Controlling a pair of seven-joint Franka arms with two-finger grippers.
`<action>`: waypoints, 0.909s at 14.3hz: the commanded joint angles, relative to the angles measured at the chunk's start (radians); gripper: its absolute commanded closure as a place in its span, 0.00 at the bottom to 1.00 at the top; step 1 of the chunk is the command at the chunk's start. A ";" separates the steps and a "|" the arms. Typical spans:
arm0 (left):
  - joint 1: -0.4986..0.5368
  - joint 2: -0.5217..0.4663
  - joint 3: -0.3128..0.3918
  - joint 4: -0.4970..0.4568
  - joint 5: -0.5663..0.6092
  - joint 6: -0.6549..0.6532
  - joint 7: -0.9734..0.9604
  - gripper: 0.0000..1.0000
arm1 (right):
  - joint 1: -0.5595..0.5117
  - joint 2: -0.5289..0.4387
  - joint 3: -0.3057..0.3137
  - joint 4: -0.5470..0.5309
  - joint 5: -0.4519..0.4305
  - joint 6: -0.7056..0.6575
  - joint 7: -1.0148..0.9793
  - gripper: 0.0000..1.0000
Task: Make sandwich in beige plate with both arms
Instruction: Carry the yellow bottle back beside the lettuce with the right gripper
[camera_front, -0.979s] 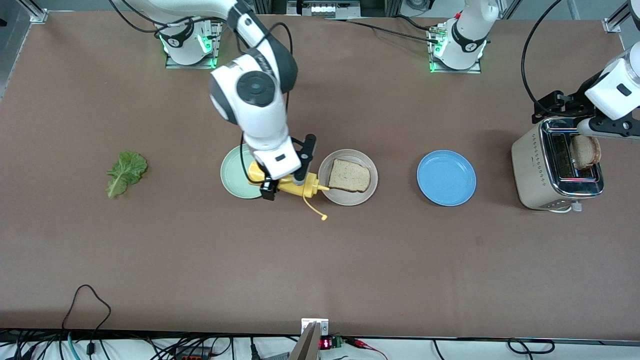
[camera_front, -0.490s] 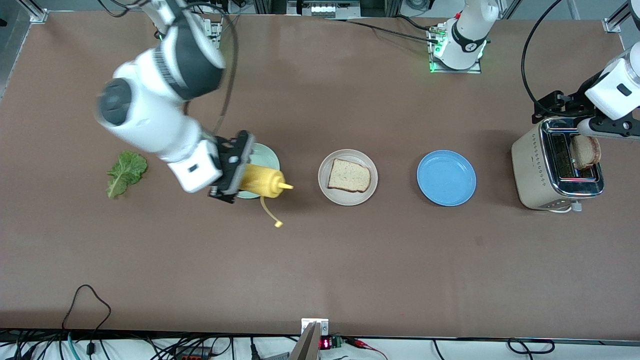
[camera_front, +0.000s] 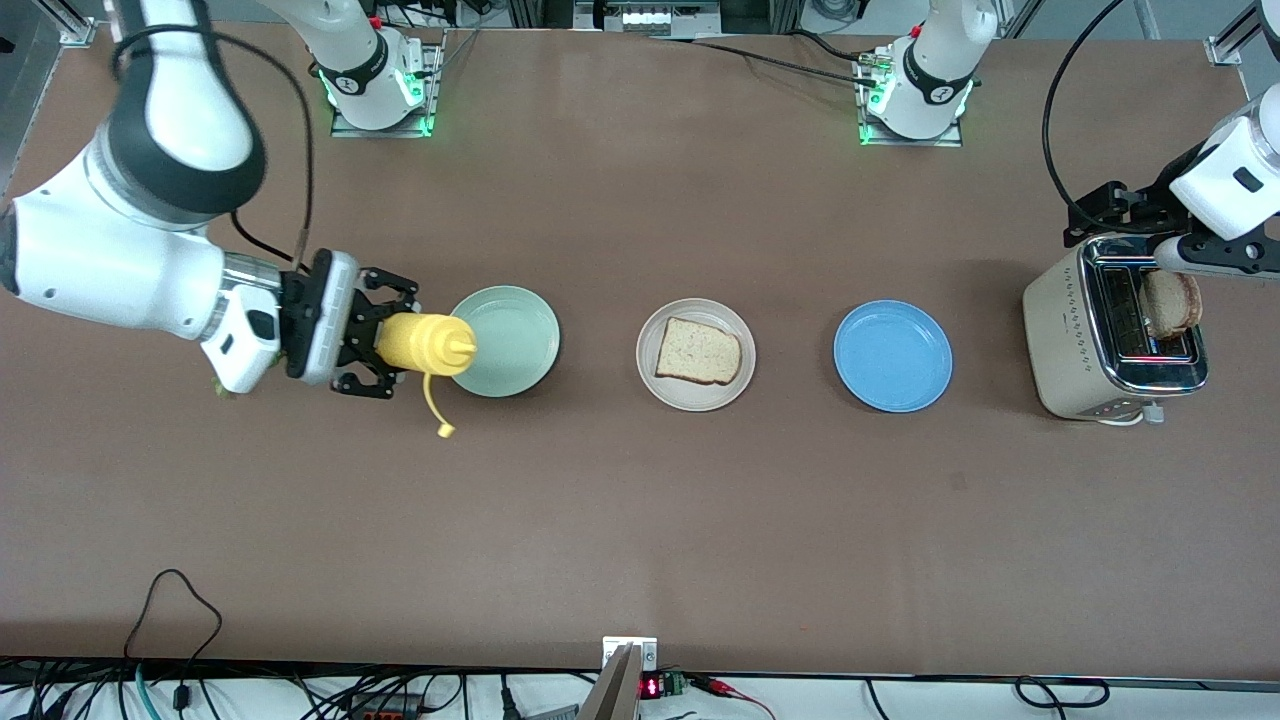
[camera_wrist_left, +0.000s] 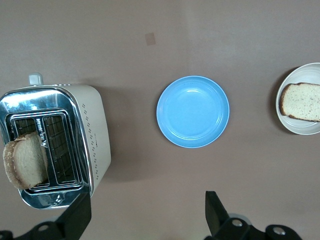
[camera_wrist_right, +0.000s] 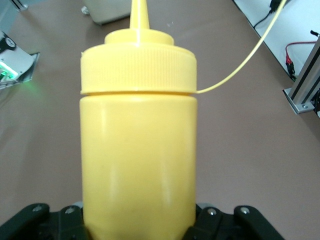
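robot lab: 2 arm bases (camera_front: 380, 85) bolted to brown table (camera_front: 640, 520), cables (camera_front: 170, 640), alu framing.

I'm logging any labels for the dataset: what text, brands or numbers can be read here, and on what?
None can be read.
Toaster: small print inside a slot, too blurred.
Red digits on a small display at the table edge: too small.
Mustard bottle: no label.

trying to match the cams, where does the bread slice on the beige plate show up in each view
Front view: the bread slice lies on the beige plate, between the mint-green plate and the blue plate.
Left wrist view: it is at the picture's edge, cut off, on the plate's rim, with the slice at.
Right wrist view: not in it; the yellow bottle fills the picture.
Shared landmark: the blue plate, in the front and left wrist views.
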 joint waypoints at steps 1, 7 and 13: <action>0.004 0.013 -0.001 0.034 -0.019 -0.023 0.008 0.00 | -0.085 -0.075 0.017 -0.138 0.130 -0.045 -0.185 0.75; 0.005 0.019 0.001 0.038 -0.019 -0.025 0.008 0.00 | -0.263 -0.034 0.016 -0.333 0.365 -0.169 -0.615 0.75; 0.007 0.035 0.001 0.051 -0.021 -0.025 0.008 0.00 | -0.386 0.178 0.016 -0.373 0.480 -0.393 -0.988 0.75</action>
